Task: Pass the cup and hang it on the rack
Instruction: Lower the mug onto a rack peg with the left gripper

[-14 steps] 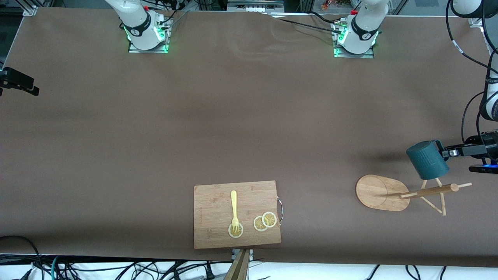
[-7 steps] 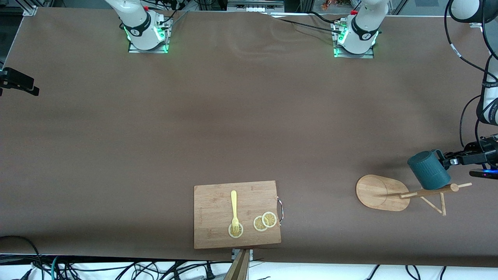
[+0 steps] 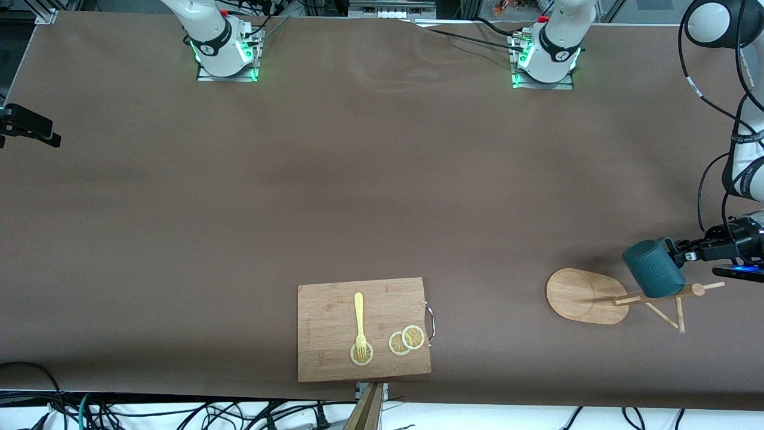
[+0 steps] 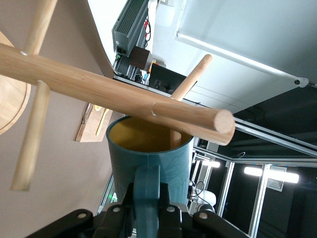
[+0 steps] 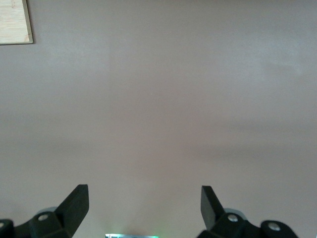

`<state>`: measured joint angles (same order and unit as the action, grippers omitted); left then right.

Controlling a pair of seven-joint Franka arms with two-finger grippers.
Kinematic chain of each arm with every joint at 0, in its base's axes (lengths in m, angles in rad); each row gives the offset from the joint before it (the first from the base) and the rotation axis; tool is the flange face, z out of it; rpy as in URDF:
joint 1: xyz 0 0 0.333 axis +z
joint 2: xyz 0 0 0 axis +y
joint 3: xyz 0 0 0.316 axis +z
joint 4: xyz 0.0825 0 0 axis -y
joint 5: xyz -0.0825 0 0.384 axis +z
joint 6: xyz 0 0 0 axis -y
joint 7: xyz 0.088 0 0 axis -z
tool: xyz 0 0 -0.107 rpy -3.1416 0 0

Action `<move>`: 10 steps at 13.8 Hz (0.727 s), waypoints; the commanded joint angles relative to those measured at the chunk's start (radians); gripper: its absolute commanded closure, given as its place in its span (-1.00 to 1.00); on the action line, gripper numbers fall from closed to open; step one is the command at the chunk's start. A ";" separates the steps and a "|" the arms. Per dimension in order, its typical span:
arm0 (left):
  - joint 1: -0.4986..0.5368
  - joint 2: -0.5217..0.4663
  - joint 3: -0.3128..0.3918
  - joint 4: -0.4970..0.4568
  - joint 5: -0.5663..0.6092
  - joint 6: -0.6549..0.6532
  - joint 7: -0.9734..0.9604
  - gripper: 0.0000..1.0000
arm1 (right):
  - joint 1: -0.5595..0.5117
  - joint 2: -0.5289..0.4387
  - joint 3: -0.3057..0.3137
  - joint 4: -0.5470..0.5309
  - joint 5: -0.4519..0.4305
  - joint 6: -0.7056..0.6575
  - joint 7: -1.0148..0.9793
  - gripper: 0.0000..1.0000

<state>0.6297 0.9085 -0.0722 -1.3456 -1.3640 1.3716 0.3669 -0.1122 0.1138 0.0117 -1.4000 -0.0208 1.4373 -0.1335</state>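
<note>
My left gripper [image 3: 685,255] is shut on the handle [image 4: 147,198] of the dark teal cup [image 3: 653,268] and holds it against the top of the bamboo rack [image 3: 588,295]. In the left wrist view the cup [image 4: 148,158] shows its mustard inside just under the rack's post [image 4: 99,89]. One thin peg [image 4: 190,77] crosses the post and its end shows in the cup's mouth. My right gripper [image 5: 143,198] is open and empty over bare brown table; it shows at the left edge of the front view.
A rectangular wooden cutting board [image 3: 325,352] with a yellow fork [image 3: 359,319] and lemon slices [image 3: 407,339] lies near the front camera's table edge, mid-table. Its corner shows in the right wrist view [image 5: 15,22]. The rack stands toward the left arm's end.
My left gripper has lowered the cup from above the rack down onto the top of its post and pegs. The right arm has not moved.
</note>
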 commanded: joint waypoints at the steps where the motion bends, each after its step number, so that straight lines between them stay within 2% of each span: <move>1: 0.004 0.040 0.003 0.069 -0.040 0.001 -0.026 0.93 | -0.003 -0.006 -0.004 -0.010 0.015 0.009 -0.014 -1.00; 3: 0.002 0.040 0.024 0.074 -0.038 0.000 -0.025 0.86 | -0.003 -0.006 -0.004 -0.008 0.015 0.009 -0.014 -1.00; 4: 0.002 0.040 0.028 0.072 -0.037 0.000 -0.025 0.75 | -0.001 -0.006 -0.004 -0.008 0.015 0.009 -0.011 -1.00; 6: 0.004 0.040 0.028 0.074 -0.035 -0.002 -0.023 0.07 | -0.003 -0.006 -0.004 -0.005 0.015 0.009 -0.006 -1.00; 7: 0.004 0.040 0.032 0.074 -0.035 -0.002 -0.023 -0.80 | -0.001 -0.005 -0.004 -0.002 0.015 0.009 -0.006 -1.00; 8: 0.004 0.038 0.032 0.074 -0.034 -0.002 -0.022 -1.00 | -0.001 -0.003 -0.004 -0.002 0.015 0.009 -0.006 -1.00; 10: -0.002 0.029 0.064 0.088 -0.021 -0.011 -0.022 -1.00 | -0.001 -0.005 -0.004 -0.002 0.015 0.009 -0.006 -1.00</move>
<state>0.6363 0.9174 -0.0356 -1.3140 -1.3674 1.3753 0.3652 -0.1123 0.1138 0.0115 -1.4000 -0.0207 1.4414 -0.1335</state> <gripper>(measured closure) 0.326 0.000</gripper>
